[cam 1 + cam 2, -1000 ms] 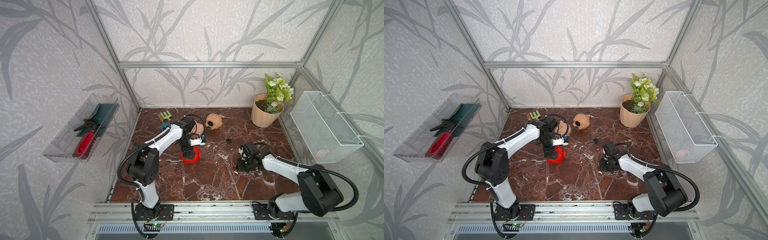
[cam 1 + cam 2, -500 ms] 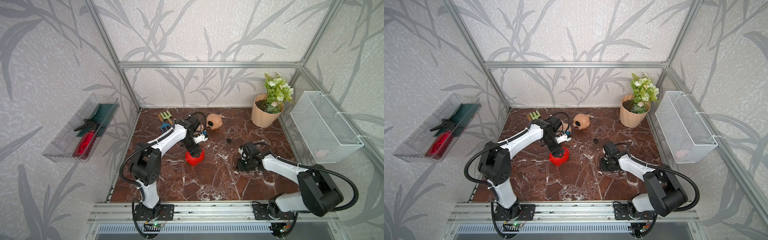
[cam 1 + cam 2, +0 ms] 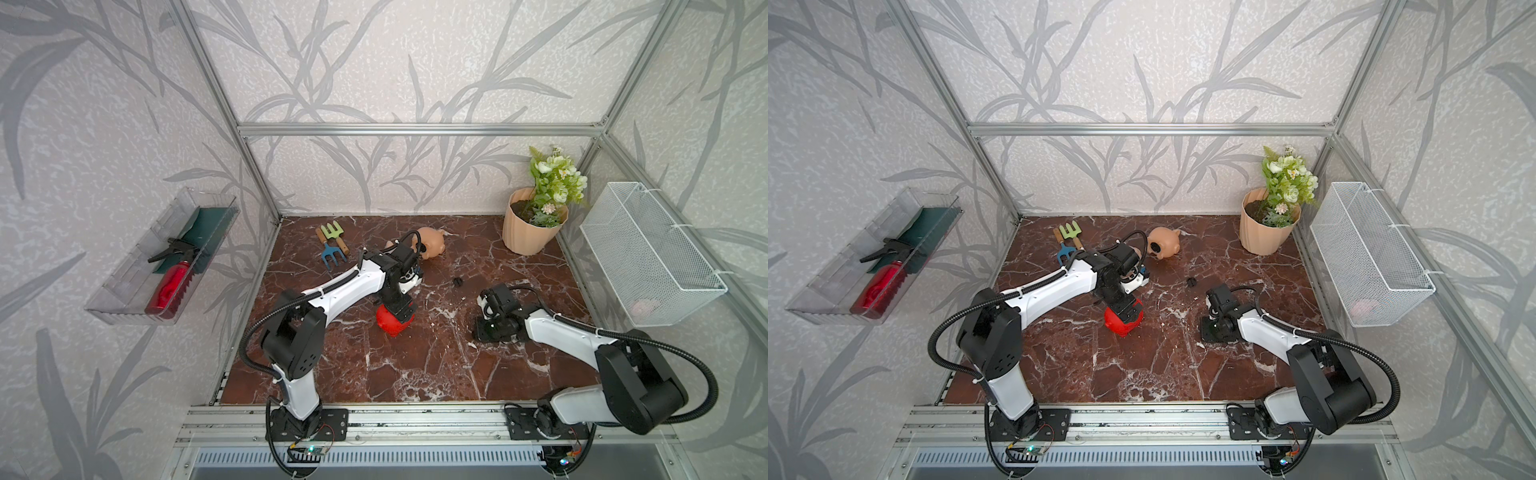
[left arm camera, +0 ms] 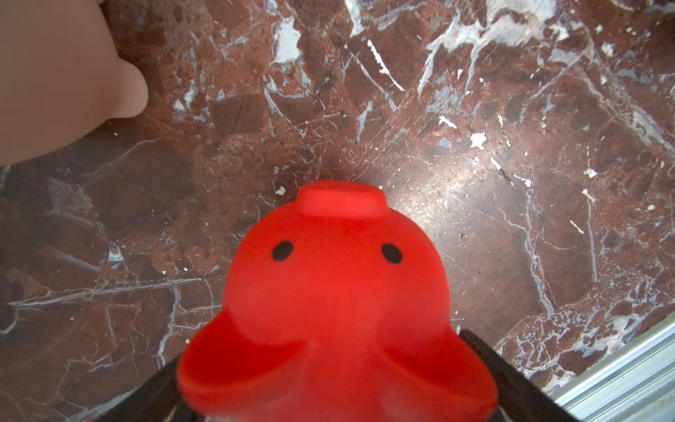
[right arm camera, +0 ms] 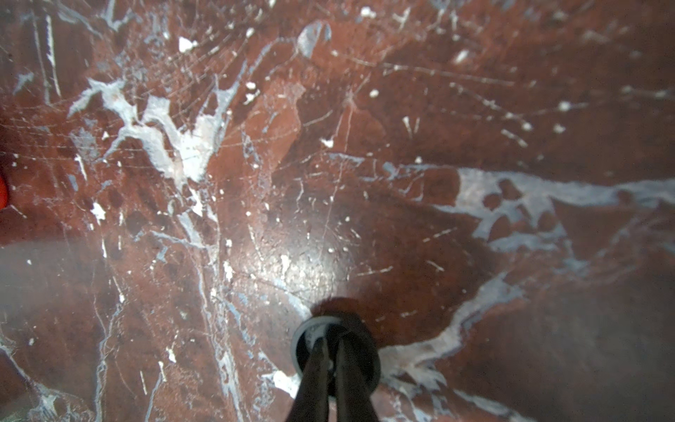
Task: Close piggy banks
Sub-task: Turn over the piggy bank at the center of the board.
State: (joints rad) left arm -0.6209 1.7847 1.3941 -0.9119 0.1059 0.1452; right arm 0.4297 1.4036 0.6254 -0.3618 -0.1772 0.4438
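red pig (image 3: 388,324): sitting on the table (image 3: 415,365) about mid-floor, right under the left gripper (image 3: 400,308). The left wrist cam looks over its ears, eyes and snout.
left gripper: jaws spread wide on either side of the pig's body. Honestly can't tell if they're pressing on it or just flanking it.
right gripper (image 5: 330,365): fingers pinched together on a small black plug (image 5: 365,352), down low at the table, well apart from the red pig.
other pigs: one tan pig (image 3: 430,248) is tipped over near the back, and a second tan pig (image 3: 1136,252) is half hidden behind the left wrist.
loose plug (image 3: 458,282): lying on the table between the back pig and the right arm.
worry 1: the red pig is round and slick, so an off-centre squeeze could pop it out or roll it.
worry 2: its belly hole isn't visible, so I'd guess it needs turning before any plug goes in.
worry 3: the plug is held by a thin bit and could twist when pushed.
worry 4: the left wrist is just beside the hidden pig, so a swing could knock it.
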